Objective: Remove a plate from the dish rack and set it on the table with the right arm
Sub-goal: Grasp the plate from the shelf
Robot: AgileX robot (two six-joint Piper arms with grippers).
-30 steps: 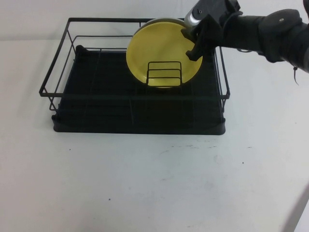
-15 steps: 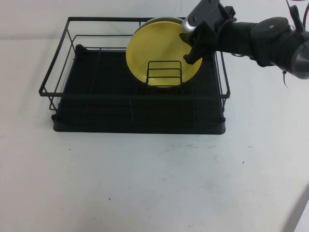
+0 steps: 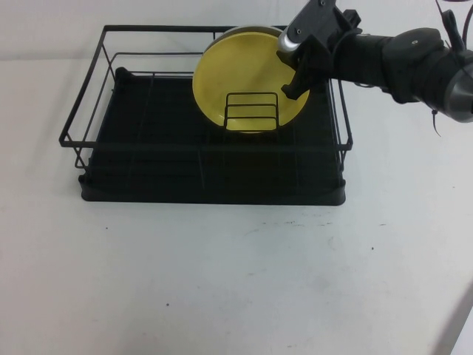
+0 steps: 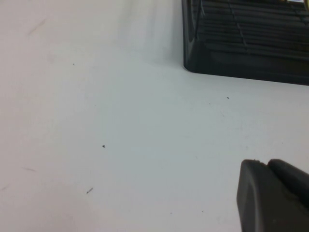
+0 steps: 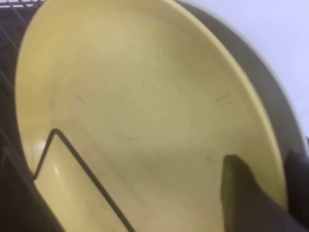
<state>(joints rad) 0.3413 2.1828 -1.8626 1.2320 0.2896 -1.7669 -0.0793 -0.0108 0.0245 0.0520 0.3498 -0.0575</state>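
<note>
The yellow plate (image 3: 244,78) stands on edge in the small wire holder (image 3: 252,112) at the back of the black dish rack (image 3: 214,188), with a grey plate (image 3: 247,30) right behind it. My right gripper (image 3: 297,72) is at the yellow plate's right rim. In the right wrist view one finger (image 5: 241,193) lies in front of the yellow plate (image 5: 135,106) and the other (image 5: 298,179) behind its rim, with a strip of yellow showing between them. My left gripper (image 4: 264,165) is shut and empty over the white table (image 4: 120,121), out of the high view.
The rack's tall wire walls (image 3: 340,111) surround the plates, and the right arm reaches in over the right wall. The rack's tray corner (image 4: 241,58) shows in the left wrist view. White table (image 3: 236,281) stretches in front of the rack.
The right arm has swung a little and the gripper has settled slightly lower on the plate's right rim. The plate has not moved.
</note>
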